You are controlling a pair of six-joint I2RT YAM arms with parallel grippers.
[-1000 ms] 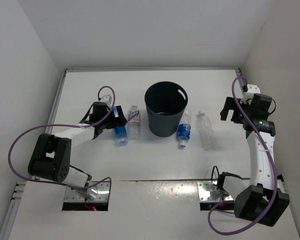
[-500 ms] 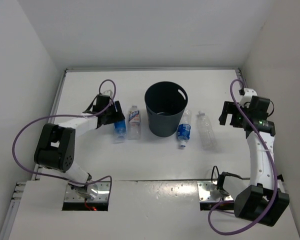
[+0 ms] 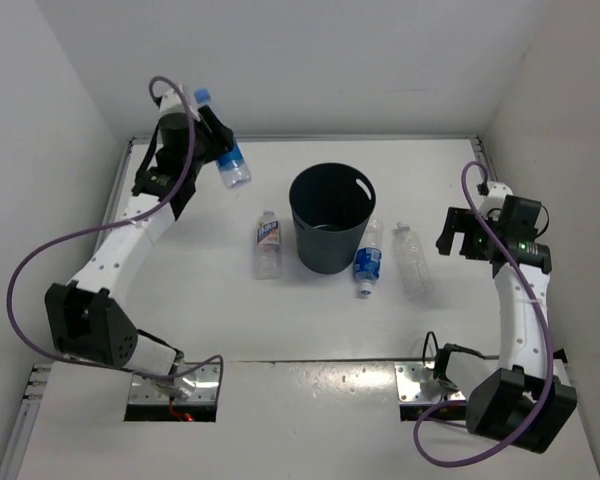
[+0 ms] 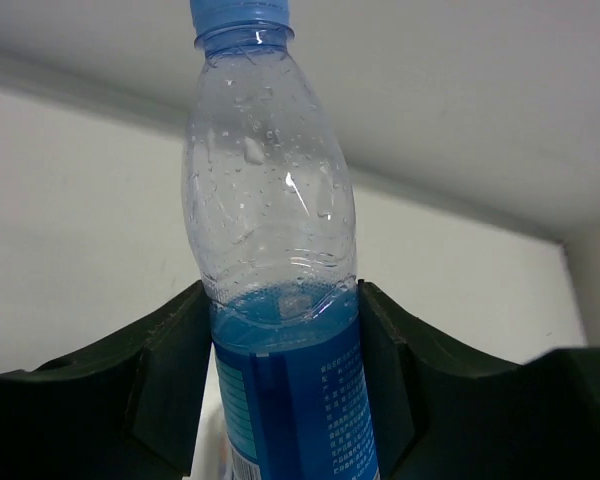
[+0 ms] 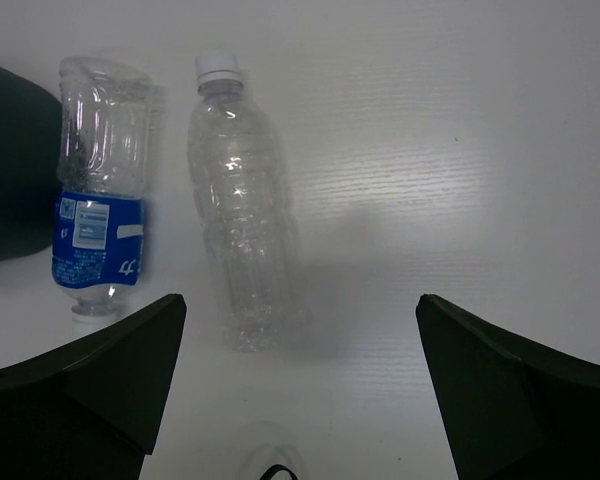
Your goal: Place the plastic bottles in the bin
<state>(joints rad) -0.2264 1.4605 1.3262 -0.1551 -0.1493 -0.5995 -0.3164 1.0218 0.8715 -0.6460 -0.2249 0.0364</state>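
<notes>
Your white bench (image 3: 310, 320) is boxed in by plain white walls (image 3: 280, 60) on three sides. The bin (image 3: 330, 222) stands upright near the middle. A labelled bottle (image 3: 268, 243) lies just left of it. A blue-labelled bottle (image 3: 368, 262) lies just beside its right side, with an unlabelled bottle (image 3: 410, 258) next to that.

Your left arm stretches out long toward the far left corner. The left claw (image 3: 218, 150) is clamped on a blue-capped bottle (image 4: 270, 200), held tilted in the air with its cap uppermost, well apart from the bin.

Your right arm stands bent at the right edge. The right claw (image 5: 300, 400) hangs near the two right-hand bottles with its fingers spread wide, holding nothing.
</notes>
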